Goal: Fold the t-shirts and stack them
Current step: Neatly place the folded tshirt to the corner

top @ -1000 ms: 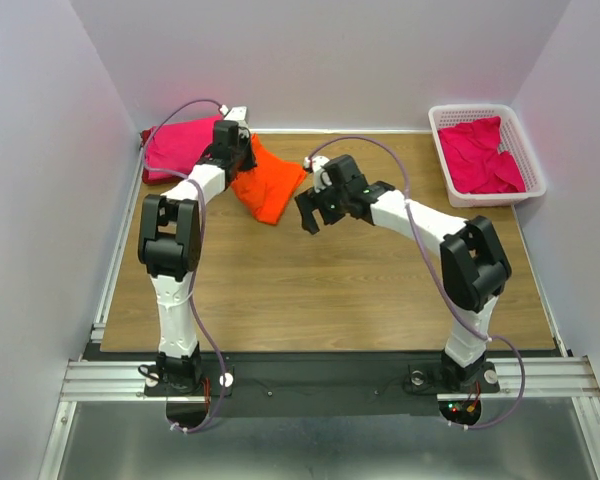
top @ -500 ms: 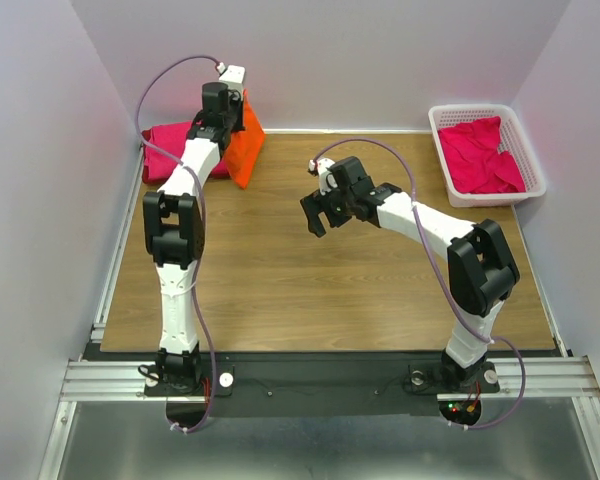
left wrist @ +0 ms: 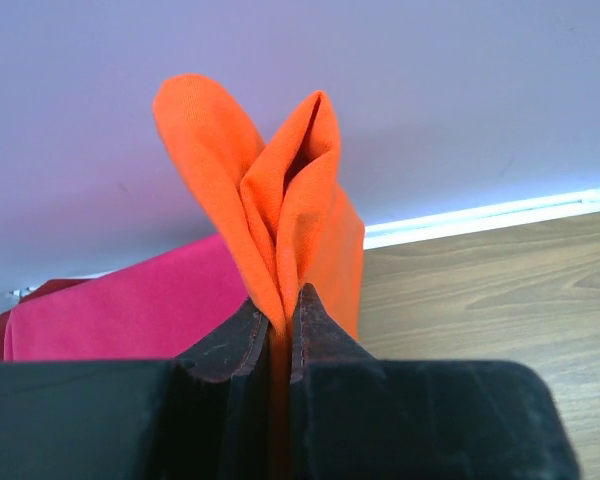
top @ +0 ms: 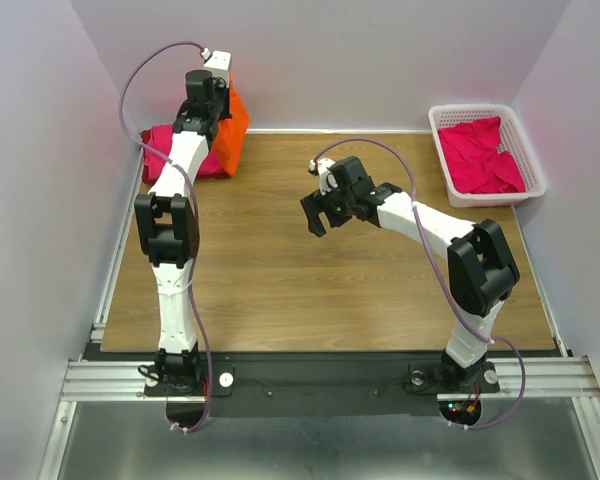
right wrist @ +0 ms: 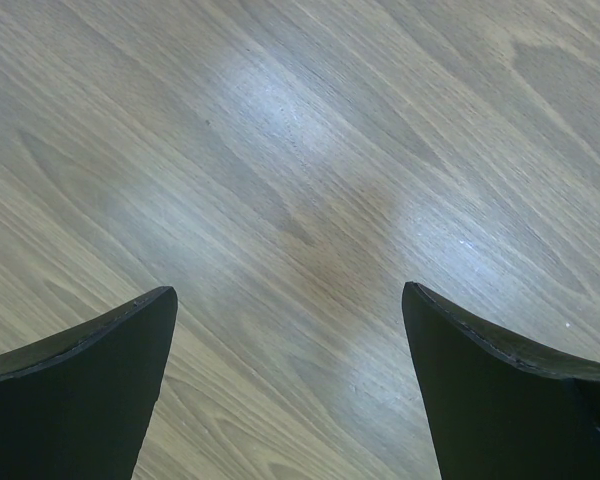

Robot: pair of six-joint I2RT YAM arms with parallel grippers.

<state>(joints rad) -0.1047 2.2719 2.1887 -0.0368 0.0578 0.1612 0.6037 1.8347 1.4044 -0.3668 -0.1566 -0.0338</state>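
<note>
My left gripper [top: 218,95] is shut on the folded orange t-shirt [top: 232,130] and holds it up at the back left, over a folded magenta-pink t-shirt [top: 165,150] lying on the table by the wall. In the left wrist view the orange t-shirt [left wrist: 280,200] rises from between my shut left gripper [left wrist: 278,305], with the pink t-shirt [left wrist: 130,305] behind. My right gripper [top: 318,215] is open and empty above the table's middle; its wrist view shows my right gripper [right wrist: 290,310] over bare wood. More pink t-shirts [top: 485,155] lie crumpled in the basket.
A white lattice basket [top: 442,118] stands at the back right corner. The wooden table [top: 310,290] is bounded by grey walls on three sides. A darker red cloth edge [left wrist: 0,330] shows under the pink shirt at the far left.
My left gripper has lifted the orange t-shirt off the table and carried it back and left, over the pink folded shirt. My right gripper has shifted slightly right and stays open.
</note>
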